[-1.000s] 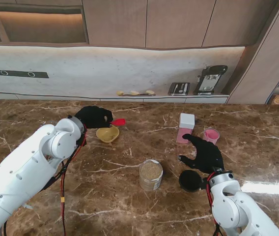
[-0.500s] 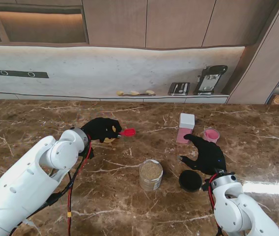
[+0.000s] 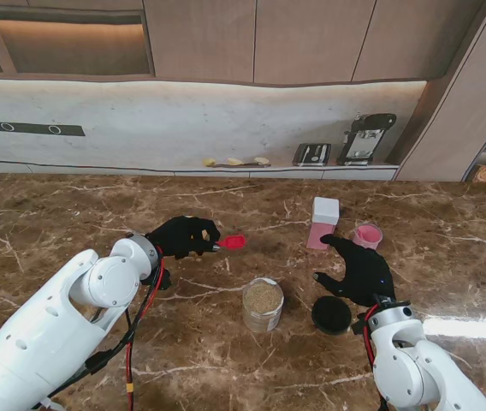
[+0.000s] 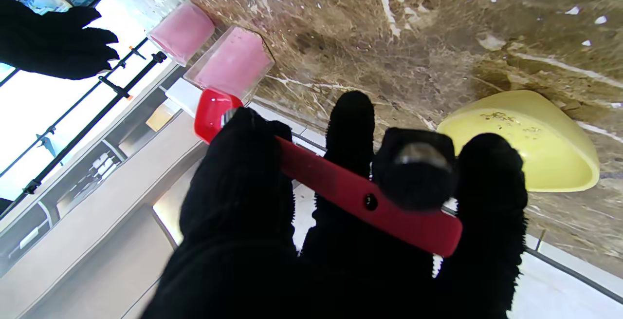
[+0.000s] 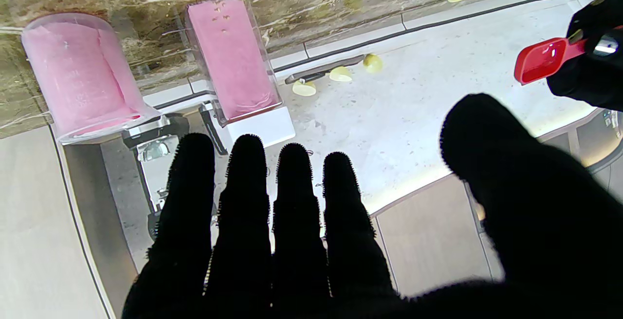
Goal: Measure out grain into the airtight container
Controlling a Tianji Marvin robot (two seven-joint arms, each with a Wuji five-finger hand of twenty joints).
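The left hand is closed around the handle of a red scoop, whose bowl sticks out past the fingertips, farther from me than the grain jar and to its left. The right hand hovers empty with fingers spread, right of the jar. The scoop's contents cannot be made out.

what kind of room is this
Most likely a kitchen or a mock-up of one: a marble-look counter, wood-fronted cabinets along the back wall, and a toaster beside what looks like a coffee machine on the rear ledge.
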